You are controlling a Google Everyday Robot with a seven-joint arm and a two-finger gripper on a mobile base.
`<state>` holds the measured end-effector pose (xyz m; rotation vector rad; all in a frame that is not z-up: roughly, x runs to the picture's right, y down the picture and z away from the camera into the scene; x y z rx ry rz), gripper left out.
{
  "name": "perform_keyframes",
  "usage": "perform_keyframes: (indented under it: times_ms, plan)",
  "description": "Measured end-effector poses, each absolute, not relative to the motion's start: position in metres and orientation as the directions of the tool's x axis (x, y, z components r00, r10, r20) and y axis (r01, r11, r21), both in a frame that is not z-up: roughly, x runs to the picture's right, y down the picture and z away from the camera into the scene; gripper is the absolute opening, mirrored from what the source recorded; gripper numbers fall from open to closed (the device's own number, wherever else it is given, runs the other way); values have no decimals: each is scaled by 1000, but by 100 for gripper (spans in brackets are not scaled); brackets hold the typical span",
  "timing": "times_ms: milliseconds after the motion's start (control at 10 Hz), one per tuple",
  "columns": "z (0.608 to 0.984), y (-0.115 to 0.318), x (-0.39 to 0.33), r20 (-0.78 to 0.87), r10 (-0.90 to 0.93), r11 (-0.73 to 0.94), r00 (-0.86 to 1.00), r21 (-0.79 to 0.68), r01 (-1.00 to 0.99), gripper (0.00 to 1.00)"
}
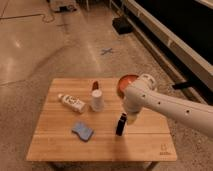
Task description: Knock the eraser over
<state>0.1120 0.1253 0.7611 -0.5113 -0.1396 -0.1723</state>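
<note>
The eraser is a slim black block standing upright on the wooden table, right of centre and near the front. My gripper hangs at the end of the white arm that reaches in from the right. It is just to the right of the eraser's top, very close to it or touching it; I cannot tell which.
A white cup stands left of the eraser. A blue sponge pad lies front left. A white bottle lies on its side at the left. A small red object and an orange bowl are at the back.
</note>
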Motion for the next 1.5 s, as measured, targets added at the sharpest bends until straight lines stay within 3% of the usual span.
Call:
perform_keyframes:
  times_ms: [500, 600, 900, 1200, 1300, 1500]
  plan:
    - [762, 125, 114, 179, -126, 859, 976, -472, 198, 62]
    - [762, 124, 113, 182, -124, 860, 976, -470, 197, 57]
    - [760, 124, 108, 209, -109, 866, 972, -460, 196, 26]
    - [758, 127, 91, 250, -116, 865, 961, -450, 222, 2]
    - [758, 129, 79, 281, -117, 864, 953, -445, 238, 1]
    - [759, 128, 67, 279, -122, 861, 953, -447, 241, 14]
